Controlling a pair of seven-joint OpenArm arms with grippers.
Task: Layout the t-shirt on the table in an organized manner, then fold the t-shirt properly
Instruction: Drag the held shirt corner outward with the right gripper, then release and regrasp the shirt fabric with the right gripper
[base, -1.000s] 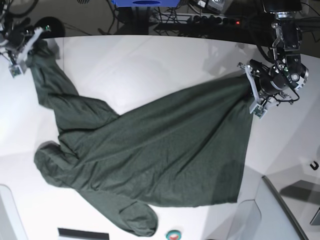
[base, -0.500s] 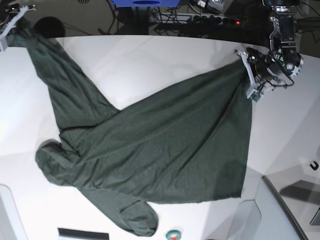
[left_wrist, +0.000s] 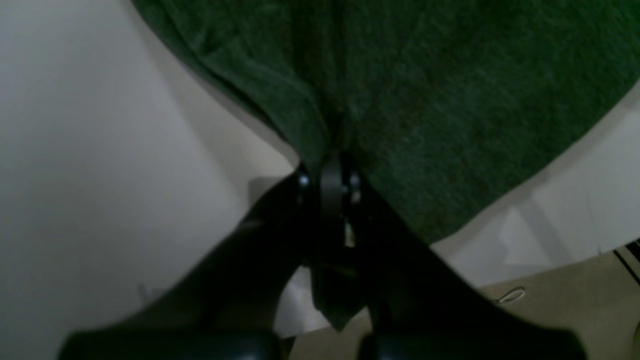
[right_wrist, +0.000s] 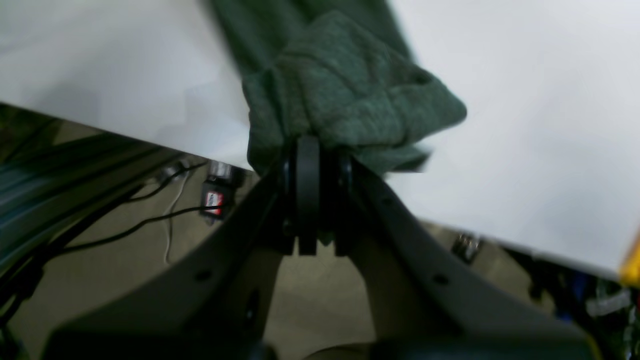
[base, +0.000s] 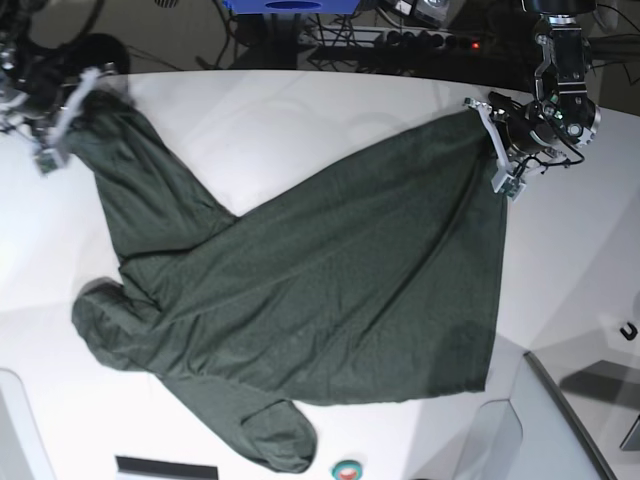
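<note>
Fabric of the t-shirt (base: 320, 290) lies spread across the middle of the white desk (base: 300, 110), dark green and plain, stretched between two corners that the arms hold up at the far edge. The left claw (base: 497, 140) is pressed together on the shirt's corner at the desk's far side, near the curved edge; in its wrist view the cloth (left_wrist: 400, 90) runs straight into the closed tips (left_wrist: 327, 182), with the desk (left_wrist: 100, 150) pale beneath. The right claw (base: 68, 112) pinches a bunched end of the shirt at the opposite far corner of the desk; its wrist view shows a wad of green cloth (right_wrist: 345, 95) gathered just above the closed tips (right_wrist: 312, 165), with the desk's edge and cables on the floor (right_wrist: 150, 220) below. From that end the shirt runs as a narrow band toward the middle of the desk, then widens. A rounded sleeve (base: 275, 435) lies flat at the desk's near edge, another fold (base: 100, 320) just beside the band's lower end.
</note>
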